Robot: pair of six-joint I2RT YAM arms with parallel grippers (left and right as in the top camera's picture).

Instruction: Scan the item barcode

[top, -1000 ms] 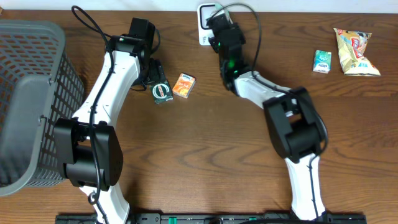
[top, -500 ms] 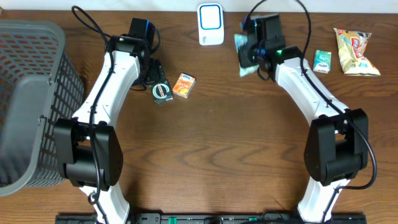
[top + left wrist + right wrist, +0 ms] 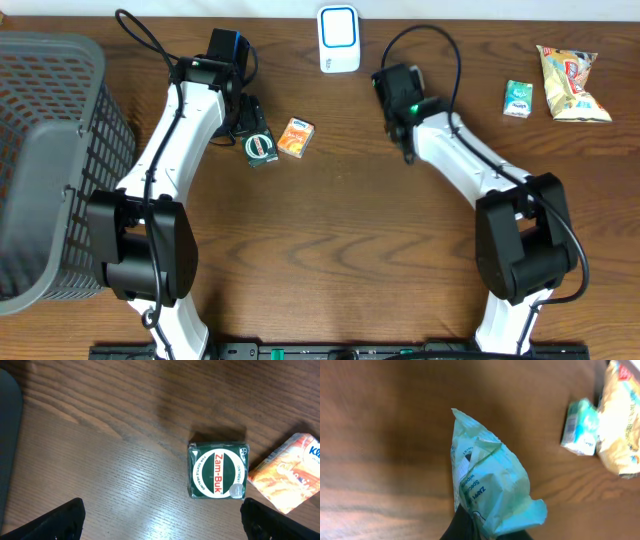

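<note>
My right gripper (image 3: pixel 485 532) is shut on a mint-green crinkled packet (image 3: pixel 490 482), which stands up from the jaws above the wooden table. Printed text on the packet shows in the right wrist view. In the overhead view the right gripper (image 3: pixel 394 90) hangs just right of and below the white and blue scanner (image 3: pixel 339 38), and its body hides the packet. My left gripper (image 3: pixel 162 522) is open, its dark fingers (image 3: pixel 57 520) spread wide, just short of a green Zam-Buk box (image 3: pixel 217 476) that lies flat on the table.
An orange box (image 3: pixel 295 137) lies beside the Zam-Buk box (image 3: pixel 259 148). A small teal box (image 3: pixel 518 98) and a yellow snack bag (image 3: pixel 570 82) lie at the far right. A large grey mesh basket (image 3: pixel 50 170) fills the left side.
The right gripper left the scanner with the packet, swung to the right, then came back left to a spot beside the scanner. The left arm has not moved.
</note>
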